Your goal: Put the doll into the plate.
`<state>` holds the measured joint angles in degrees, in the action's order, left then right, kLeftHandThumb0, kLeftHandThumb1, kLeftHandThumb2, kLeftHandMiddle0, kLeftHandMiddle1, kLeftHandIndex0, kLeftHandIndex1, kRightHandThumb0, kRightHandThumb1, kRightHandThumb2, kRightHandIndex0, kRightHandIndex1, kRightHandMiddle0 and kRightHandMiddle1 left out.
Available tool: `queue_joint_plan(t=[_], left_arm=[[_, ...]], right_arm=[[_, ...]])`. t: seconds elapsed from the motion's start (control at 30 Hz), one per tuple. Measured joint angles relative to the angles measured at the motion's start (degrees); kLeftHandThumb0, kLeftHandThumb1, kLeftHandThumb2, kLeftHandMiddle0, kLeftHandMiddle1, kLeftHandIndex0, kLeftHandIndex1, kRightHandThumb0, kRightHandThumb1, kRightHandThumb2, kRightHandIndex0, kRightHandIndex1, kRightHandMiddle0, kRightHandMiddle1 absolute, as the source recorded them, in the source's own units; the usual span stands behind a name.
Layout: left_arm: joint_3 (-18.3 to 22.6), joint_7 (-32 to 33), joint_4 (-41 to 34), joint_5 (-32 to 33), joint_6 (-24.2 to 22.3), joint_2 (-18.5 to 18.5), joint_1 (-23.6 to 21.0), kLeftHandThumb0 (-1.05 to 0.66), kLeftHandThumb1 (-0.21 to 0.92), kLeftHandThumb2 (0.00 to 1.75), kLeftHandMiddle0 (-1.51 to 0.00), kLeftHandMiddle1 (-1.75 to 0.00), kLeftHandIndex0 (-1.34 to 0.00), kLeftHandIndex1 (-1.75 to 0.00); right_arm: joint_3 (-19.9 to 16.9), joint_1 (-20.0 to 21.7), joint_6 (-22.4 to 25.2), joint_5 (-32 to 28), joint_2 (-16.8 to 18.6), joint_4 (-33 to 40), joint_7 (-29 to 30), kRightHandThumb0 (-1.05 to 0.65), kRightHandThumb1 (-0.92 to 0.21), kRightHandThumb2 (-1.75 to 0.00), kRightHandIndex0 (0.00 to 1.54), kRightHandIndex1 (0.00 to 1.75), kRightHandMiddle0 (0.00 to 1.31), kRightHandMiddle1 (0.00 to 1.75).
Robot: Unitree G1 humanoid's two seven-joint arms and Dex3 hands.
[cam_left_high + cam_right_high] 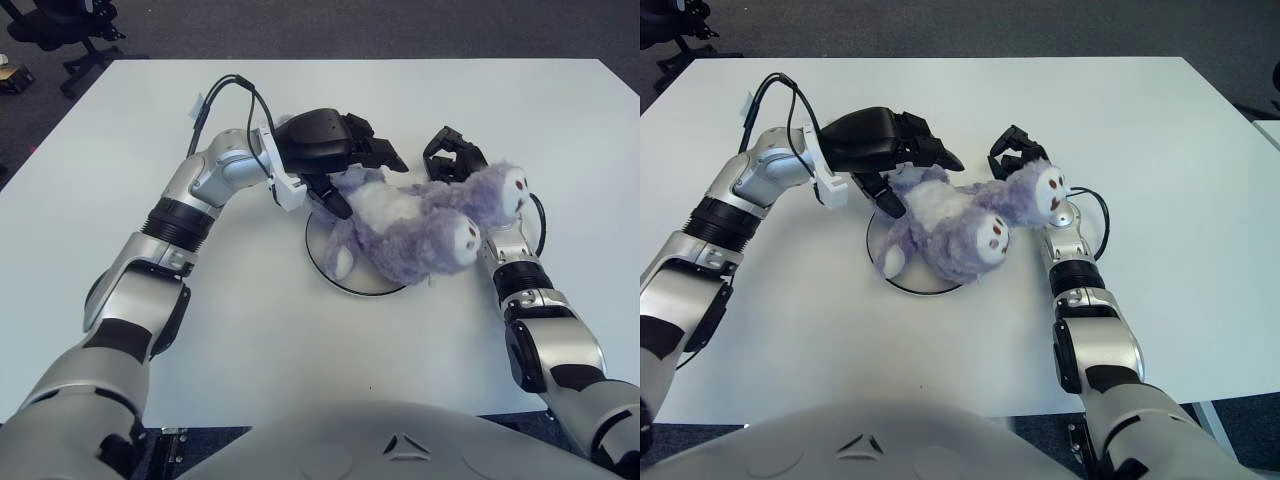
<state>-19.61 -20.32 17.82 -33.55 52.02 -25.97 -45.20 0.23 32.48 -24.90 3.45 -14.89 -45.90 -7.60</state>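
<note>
The purple furry doll [410, 235] with two white foot soles lies toppled on its back across the round dark-rimmed plate [325, 272]. Its feet reach past the plate's right rim, against my right forearm. My left hand [360, 175] hovers over the doll's head end at the plate's far side. Its fingers are spread above the fur and its thumb points down beside it, not closed on the doll. My right hand [455, 155] stands just behind the doll's farther foot, with loose fingers holding nothing.
The plate sits in the middle of a wide white table [120, 150]. A black cable [225, 95] loops off my left wrist. Dark floor and an office chair base [60, 35] lie beyond the far left edge.
</note>
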Motion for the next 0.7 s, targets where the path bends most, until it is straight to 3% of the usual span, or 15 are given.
queue_joint_plan(t=[0.43, 0.7], left_arm=[[-0.5, 0.6, -1.1, -1.8, 0.0, -1.5, 0.0, -0.74, 0.92, 0.63, -0.51, 0.00, -0.46, -0.04], [-1.5, -0.1, 0.9, 2.0, 2.0, -1.6, 0.0, -0.74, 0.92, 0.61, -0.41, 0.00, -0.43, -0.02]], right_arm=[[-0.2, 0.0, -0.9, 0.0, 0.0, -0.4, 0.1, -0.40, -0.58, -0.96, 0.91, 1.75, 0.42, 1.75], [-0.9, 0.0, -2.3, -0.8, 0.0, -1.3, -1.4, -0.40, -0.59, -0.96, 0.91, 1.75, 0.41, 1.75]])
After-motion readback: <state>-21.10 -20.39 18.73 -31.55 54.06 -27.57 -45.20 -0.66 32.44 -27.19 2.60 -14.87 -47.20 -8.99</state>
